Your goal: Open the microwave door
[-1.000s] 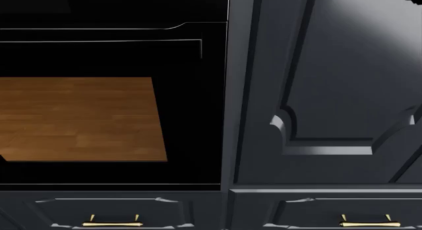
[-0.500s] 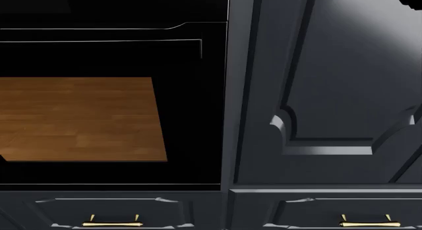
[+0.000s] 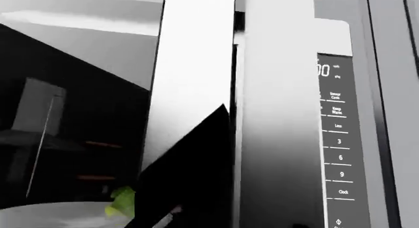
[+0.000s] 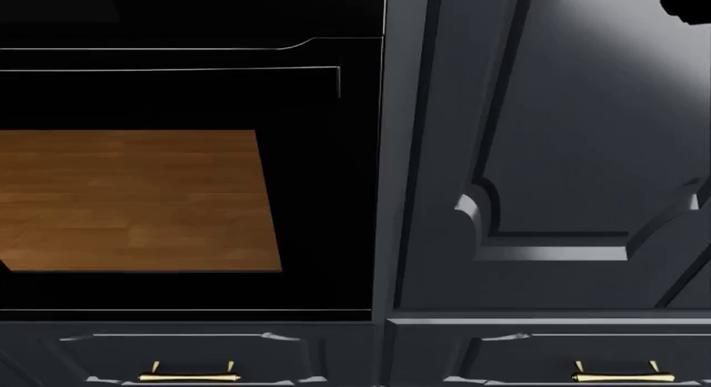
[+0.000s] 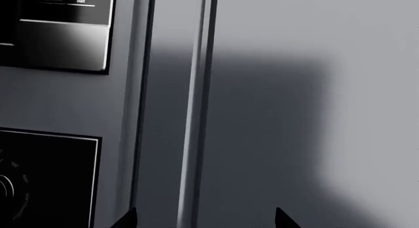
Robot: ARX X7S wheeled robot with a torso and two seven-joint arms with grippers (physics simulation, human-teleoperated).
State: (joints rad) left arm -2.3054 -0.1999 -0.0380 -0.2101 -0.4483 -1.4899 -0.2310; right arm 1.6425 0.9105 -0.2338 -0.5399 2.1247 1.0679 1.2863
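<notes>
Two dark fingertips (image 5: 125,219) of the right gripper (image 5: 203,219) show in the right wrist view, set well apart, so the jaws stand open with nothing between them. They face a plain grey cabinet panel (image 5: 314,110) and a thin vertical trim strip (image 5: 194,115). Beside that strip sits the lower corner of the microwave's control panel (image 5: 62,32), with "Start" legible, and under it a black oven control panel (image 5: 46,179) with a dial marking.

Left gripper (image 3: 186,184): only one dark, wedge-shaped finger is visible in the left wrist view, lying against the edge of the microwave door (image 3: 193,81). Cannot tell whether the jaws are open or closed. The door's steel edge stands apart from its handle, a narrow dark gap running between them, which does not show whether the door is ajar. On the far side of the handle is the keypad (image 3: 337,139) with digits 3, 6, 9 and a "Clock" key. Through the door glass, a white plate (image 3: 59,213) with something green (image 3: 121,201) on it.

Head view: neither gripper identifiable. It shows a black wall oven (image 4: 189,179) whose window reflects wood flooring, a dark cabinet door (image 4: 555,154) beside the oven, and below them two drawers with brass handles (image 4: 189,374).
</notes>
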